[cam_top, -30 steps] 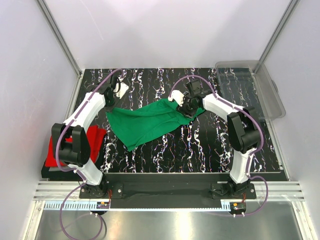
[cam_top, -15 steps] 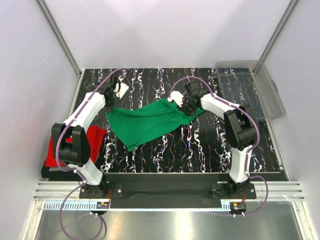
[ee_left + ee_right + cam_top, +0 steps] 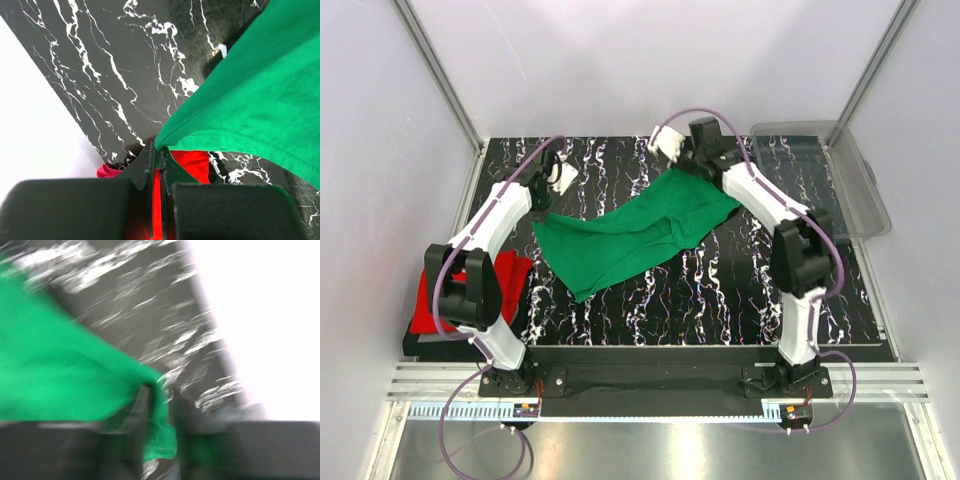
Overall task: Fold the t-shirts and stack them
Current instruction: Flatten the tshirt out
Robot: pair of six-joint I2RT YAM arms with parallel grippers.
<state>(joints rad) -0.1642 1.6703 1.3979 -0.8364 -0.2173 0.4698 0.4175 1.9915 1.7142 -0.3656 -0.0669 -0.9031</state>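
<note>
The left gripper (image 3: 159, 152) has its jaws pressed fully together on one corner of the green t-shirt (image 3: 635, 235); the cloth leaves the tips of those jaws and fans out away from them over the table (image 3: 720, 290). The right gripper (image 3: 162, 395) shows in the top view and in a blurred wrist view; a fold of green cloth sits between its jaws and hangs just below them, so they look nearly closed and nipped on another edge of the same shirt. Between the two pairs of jaws the shirt runs as a long, loose band; its lower part lies crumpled on the table, nearer the arm bases than either jaw.

A red t-shirt (image 3: 512, 272) lies folded behind and below the left jaws, at the table's edge; whether a grey one lies under it cannot be told. The clear bin (image 3: 865, 185) stands beyond the right jaws.

By my judgement the red shirt is done; the green one is only being spread, so flattening, folding and stacking it remain.
</note>
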